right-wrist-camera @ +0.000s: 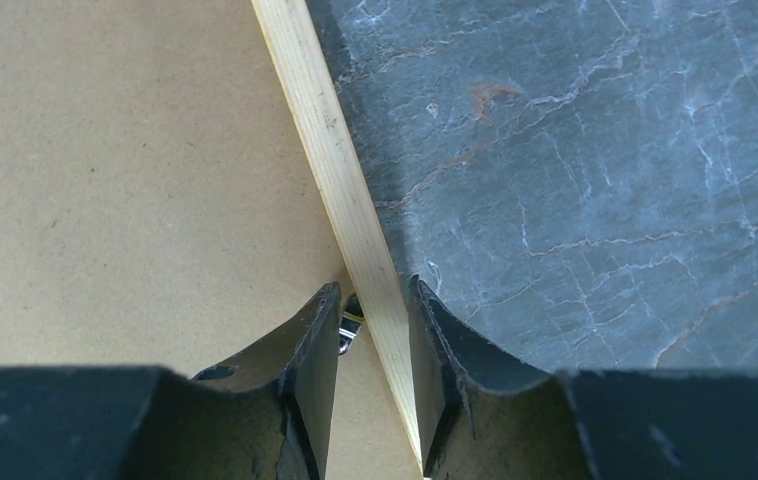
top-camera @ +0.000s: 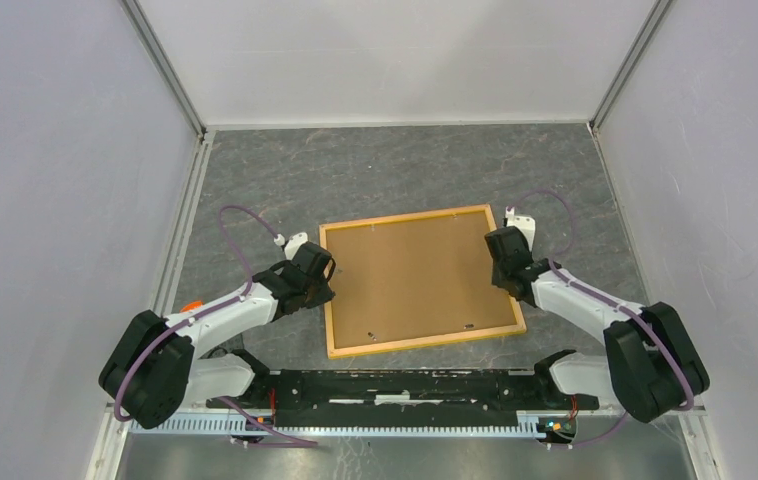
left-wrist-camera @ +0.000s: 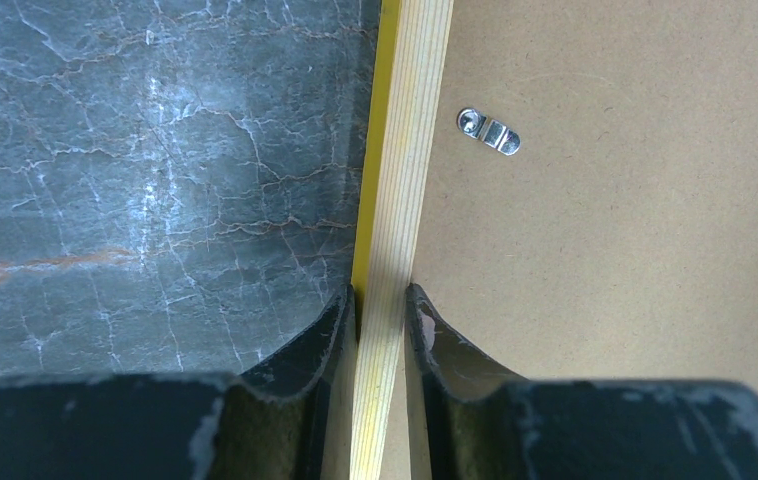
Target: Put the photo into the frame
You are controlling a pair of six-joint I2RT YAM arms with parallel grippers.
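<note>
- Mid-table, frame lies back-up, brown backing inside.
- Its left rail is pinched by left gripper.
- Across its right rail, right gripper sits narrow, gap beside one finger.

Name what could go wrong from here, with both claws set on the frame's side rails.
The left claw and right claw each straddle only a thin rail of the frame; an uneven lift might twist it or let it slip. The right wrist view shows a gap beside one finger, so that hold may be looser. The backing panel faces up; tilting could shake it loose.
</note>
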